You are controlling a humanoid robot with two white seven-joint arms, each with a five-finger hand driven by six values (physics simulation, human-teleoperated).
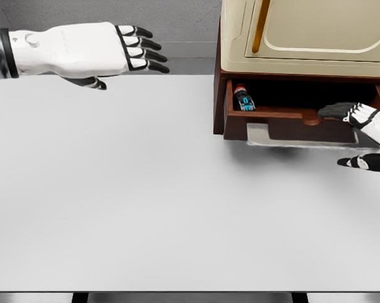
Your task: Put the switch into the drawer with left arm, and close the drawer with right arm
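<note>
Switch (pixel 243 98) placement looks finished, judging by where things lie: the small dark part with a red cap and blue marks sits inside the drawer (pixel 291 120), at its left end, against the left wall.

Taken largest first from that drawer: the pale surface (pixel 146 189) spreads out below and to its left. The cream cabinet (pixel 303 31) with a brass-coloured handle sits directly on top of the drawer's brown housing. The drawer itself stands pulled out toward the camera. The left hand (pixel 124 50) hovers well to the drawer's left and higher up, fingers stretched out flat and apart, holding nothing. The right hand (pixel 360 136) is at the drawer's right front corner, its dark fingers over the front edge and thumb lower, spread, clamped on nothing.

The step in hand seems to be the closing. To do it well, the right hand should press flat on the drawer front, nearer its middle than the corner, and push straight back so the drawer does not skew.

No brand, label or readable writing shows anywhere.
</note>
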